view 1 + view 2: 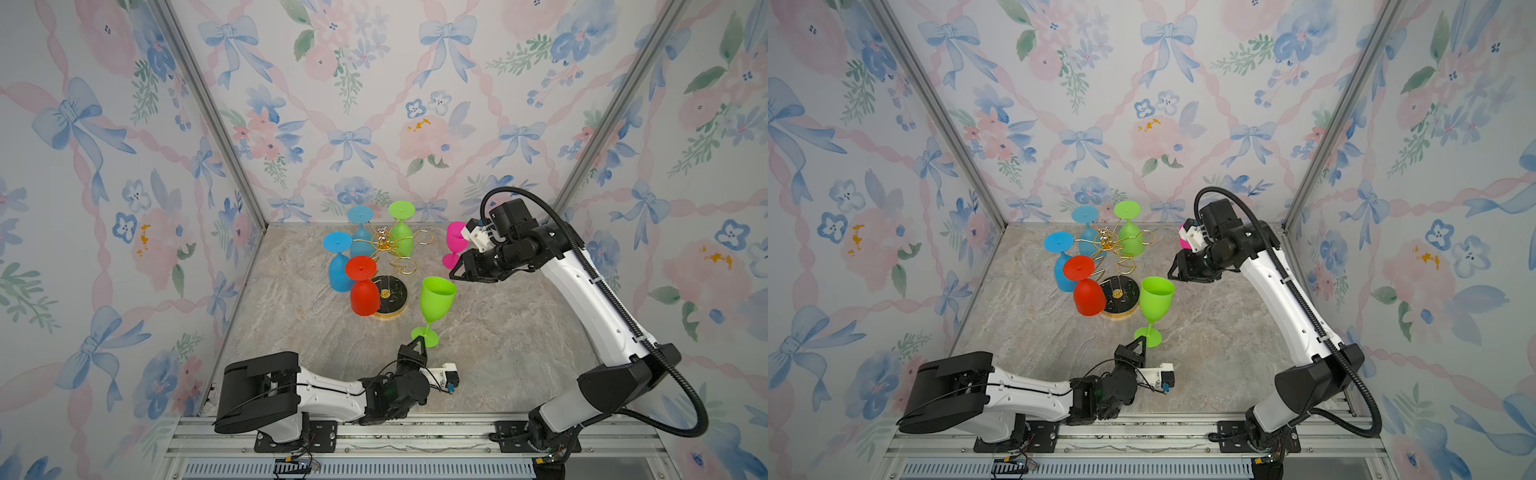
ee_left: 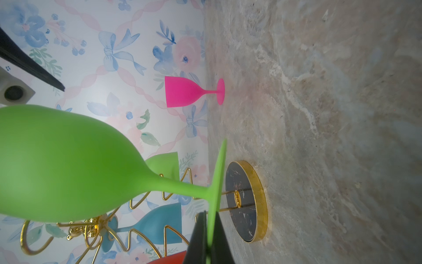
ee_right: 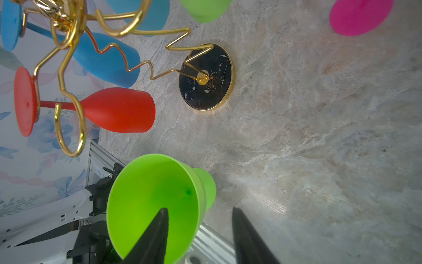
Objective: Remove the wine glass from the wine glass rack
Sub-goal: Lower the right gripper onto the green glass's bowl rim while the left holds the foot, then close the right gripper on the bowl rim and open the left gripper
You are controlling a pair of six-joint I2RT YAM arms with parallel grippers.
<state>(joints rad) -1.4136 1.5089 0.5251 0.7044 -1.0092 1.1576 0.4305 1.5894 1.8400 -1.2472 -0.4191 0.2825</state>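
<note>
Item: green wine glass [image 1: 438, 297]. Off the rack, upright with the bowl uppermost, just to the right of the rack's base in both top views. Its foot is held clear of the table [image 1: 498, 332].

Item: left gripper [image 1: 417, 341]. Jaws closed tight on the rim of the glass's foot, the thin disc pinched edgewise between the fingers [image 2: 198, 237]. The arm lies low along the front of the table, reaching inward from its base at front left, with the wrist turned so the gripper points toward the rear.

Item: right gripper [image 3: 199, 209]. Jaws partly apart, holding nothing visible. It hangs just beside the bowl's rim, and in the wrist view one finger lies across the bowl's mouth; contact cannot be told. The arm rises from front right, leans rearward, then bends left at the elbow, gripper aimed down-left.

Item: wine glass rack [image 1: 384, 241]. Gold wire on a black base, carrying two blue glasses [image 1: 338, 270], one red glass [image 1: 363, 297] and one hanging green glass [image 1: 402, 237], all inverted.

Item: pink glass [image 1: 455, 245]. Upright on the table, beside the right wrist.
</note>
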